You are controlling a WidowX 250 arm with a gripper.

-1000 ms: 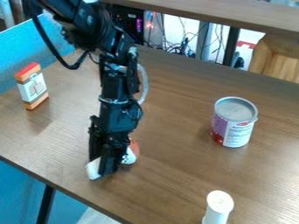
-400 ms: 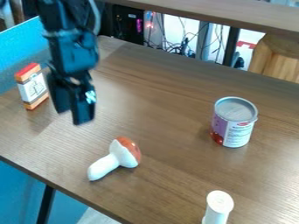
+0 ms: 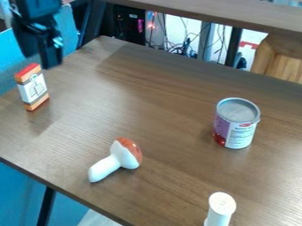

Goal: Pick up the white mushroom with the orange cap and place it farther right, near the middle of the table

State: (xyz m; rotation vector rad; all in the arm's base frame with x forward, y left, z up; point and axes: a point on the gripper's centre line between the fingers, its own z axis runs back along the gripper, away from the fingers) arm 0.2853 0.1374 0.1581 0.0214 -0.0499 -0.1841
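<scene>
The black gripper (image 3: 42, 55) hangs in the upper left of the camera view, just above and behind the small red, white and orange box (image 3: 33, 87), which stands upright near the table's left edge. A toy mushroom (image 3: 117, 160) with a white stem and a red-orange cap lies on its side at the lower centre-left, well away from the gripper. To the right stands a can (image 3: 236, 123) with a grey lid and a purple and white label. A white cylinder (image 3: 220, 209) with a round cap is at the bottom edge.
The brown wooden table (image 3: 159, 106) has its near edge running from the left down to the bottom. Behind it are a raised shelf (image 3: 224, 16), tangled cables and a wooden piece (image 3: 280, 59). A blue panel (image 3: 68, 33) lines the left side.
The gripper has moved up and to the left, away from the mushroom it was over one second ago. The mushroom, box, can and cylinder show no clear shift.
</scene>
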